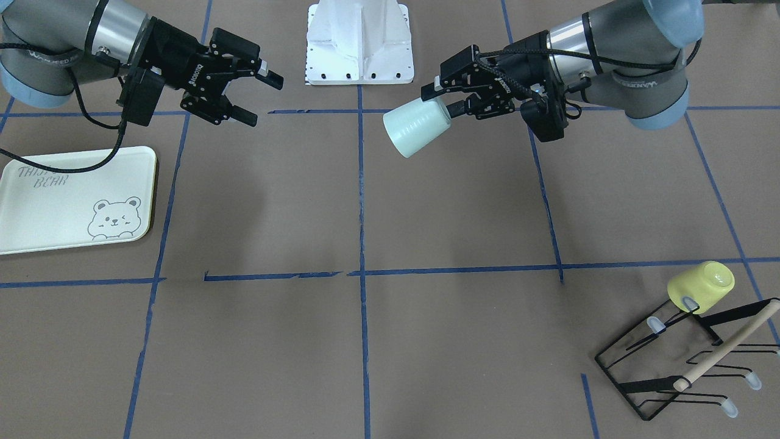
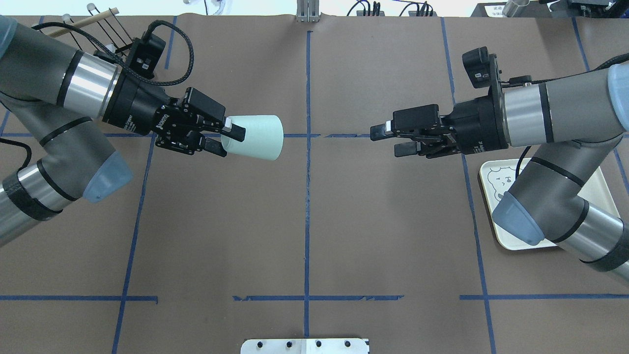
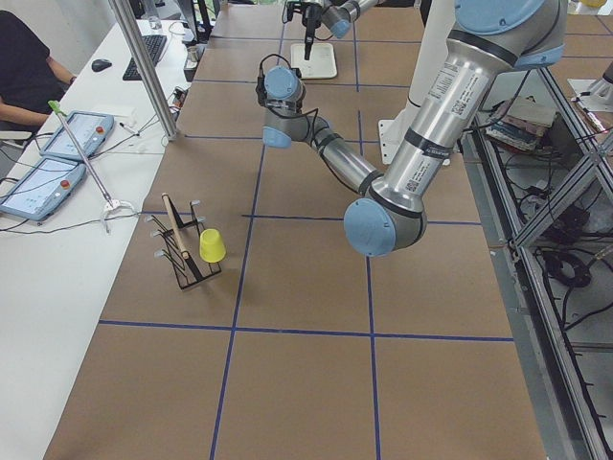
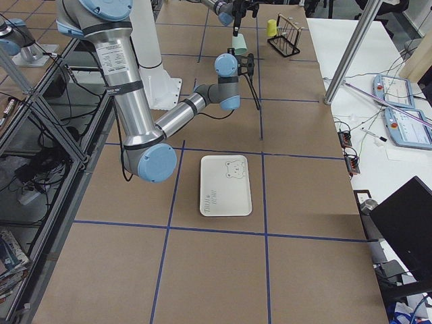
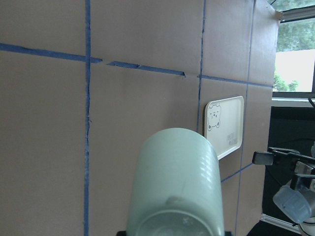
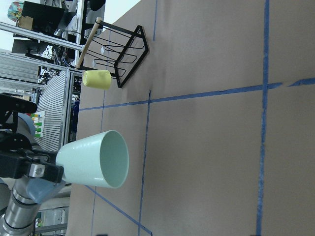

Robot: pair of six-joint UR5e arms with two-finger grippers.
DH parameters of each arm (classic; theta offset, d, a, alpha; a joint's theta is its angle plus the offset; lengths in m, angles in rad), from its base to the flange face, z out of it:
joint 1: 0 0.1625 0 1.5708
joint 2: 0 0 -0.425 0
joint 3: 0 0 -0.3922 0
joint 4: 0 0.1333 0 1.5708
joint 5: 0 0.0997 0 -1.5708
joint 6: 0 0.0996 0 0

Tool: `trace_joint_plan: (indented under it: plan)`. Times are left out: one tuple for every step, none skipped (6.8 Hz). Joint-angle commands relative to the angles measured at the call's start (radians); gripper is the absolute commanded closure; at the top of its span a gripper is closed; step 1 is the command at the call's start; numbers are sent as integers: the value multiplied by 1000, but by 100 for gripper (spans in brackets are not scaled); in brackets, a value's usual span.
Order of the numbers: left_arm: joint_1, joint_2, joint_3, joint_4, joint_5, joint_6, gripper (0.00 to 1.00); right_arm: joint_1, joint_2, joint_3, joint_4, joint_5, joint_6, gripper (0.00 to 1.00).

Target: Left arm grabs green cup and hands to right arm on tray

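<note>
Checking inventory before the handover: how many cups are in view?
2. The green cup is held sideways in the left gripper above the table; the yellow-green cup sits on the black wire rack. No others show.

1. A yellow-green cup (image 1: 701,294) sits bottom-up on one prong of a black wire drying rack (image 1: 646,384) near a corner of the bench (image 1: 457,341).
2. A wooden rod (image 1: 726,344) spans the rack's top, and pale caps tip its free prongs.
3. Blue tape lines (image 1: 361,201) mark a grid across the brown-paper-covered bench.
4. At a white side table, a seated person in black (image 3: 24,57) is near two teach pendants (image 3: 77,134) and a keyboard (image 3: 153,48).
</note>
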Motion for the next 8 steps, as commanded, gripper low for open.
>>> trace_joint_plan:
  plan:
    - [36, -1, 5, -194, 48, -223, 100, -33, 42, 2, 117, -49, 142, 1]
    - [79, 0, 4, -297, 141, -329, 100, -76, 42, 1, 208, -115, 205, 1]
    - [106, 2, 5, -369, 193, -372, 100, -87, 42, 2, 273, -121, 248, 1]
    - [143, 2, 5, -426, 256, -376, 100, -95, 45, 2, 342, -126, 309, 1]
    - [189, 9, 11, -504, 333, -421, 100, -106, 51, 4, 383, -164, 331, 1]
    - [191, 8, 28, -550, 340, -443, 100, -106, 52, 2, 411, -167, 336, 1]
    - [200, 8, 34, -595, 343, -475, 100, -110, 59, 2, 415, -167, 349, 2]
    - [212, 5, 39, -622, 359, -483, 100, -123, 70, 4, 415, -167, 351, 2]
